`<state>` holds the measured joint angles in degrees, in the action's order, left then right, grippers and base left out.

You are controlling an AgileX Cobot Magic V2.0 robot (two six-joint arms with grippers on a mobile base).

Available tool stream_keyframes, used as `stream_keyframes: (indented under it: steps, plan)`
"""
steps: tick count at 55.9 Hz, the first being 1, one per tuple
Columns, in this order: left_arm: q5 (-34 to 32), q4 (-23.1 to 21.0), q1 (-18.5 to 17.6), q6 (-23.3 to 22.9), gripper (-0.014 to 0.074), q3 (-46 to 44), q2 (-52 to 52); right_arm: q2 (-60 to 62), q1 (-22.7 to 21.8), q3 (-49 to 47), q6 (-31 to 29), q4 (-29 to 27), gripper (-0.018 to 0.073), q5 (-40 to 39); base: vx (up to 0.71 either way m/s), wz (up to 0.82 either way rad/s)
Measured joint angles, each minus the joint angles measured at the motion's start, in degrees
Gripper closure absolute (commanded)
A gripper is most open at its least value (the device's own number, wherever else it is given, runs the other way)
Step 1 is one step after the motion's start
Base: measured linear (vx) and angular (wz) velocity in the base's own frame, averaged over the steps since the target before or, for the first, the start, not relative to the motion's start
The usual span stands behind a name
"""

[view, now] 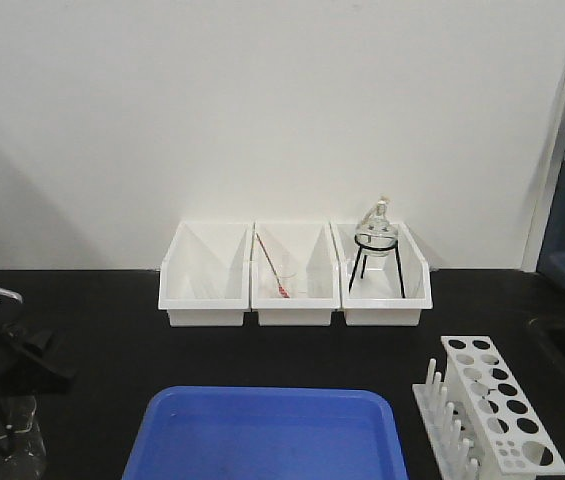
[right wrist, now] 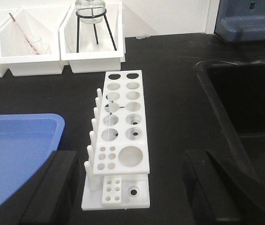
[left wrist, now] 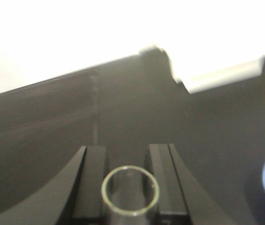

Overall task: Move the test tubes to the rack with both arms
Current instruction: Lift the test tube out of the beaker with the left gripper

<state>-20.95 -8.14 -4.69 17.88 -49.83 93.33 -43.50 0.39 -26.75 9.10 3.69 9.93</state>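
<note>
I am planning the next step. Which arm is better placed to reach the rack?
Right, probably. The right end effector is open, empty, and close before the rack. The left end effector holds a tube at the far left of the table, away from the rack.

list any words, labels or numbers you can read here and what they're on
No text can be read in any view.
Rack: plain white, no marks seen.
Bins: no labels seen.
Tray: plain blue.
Tube in the left end effector: no print seen, but that view is blurred.
</note>
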Motion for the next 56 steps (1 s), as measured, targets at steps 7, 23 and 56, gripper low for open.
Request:
stream_keyframes:
  steps: [7, 23, 56]
  plan:
    - [1.52, -2.99, 0.0, 0.0, 0.0605, 0.0, -4.53, 0.0, 0.0, 0.0, 0.0, 0.0, 0.0053, -0.05, 0.0, 0.0]
    - [1.86, -3.32, -0.18, -17.88, 0.0605, 0.0, -14.49, -0.97, 0.0, 0.0, -1.7, 0.0, 0.0053, 1.98, 0.0, 0.0]
    - [3.08, 24.02, -14.54, -59.23, 0.0604, -17.06, 1.59, -26.14, 0.0, -25.8, -40.86, -31.44, 0.0053, 18.75, 0.0, 0.0]
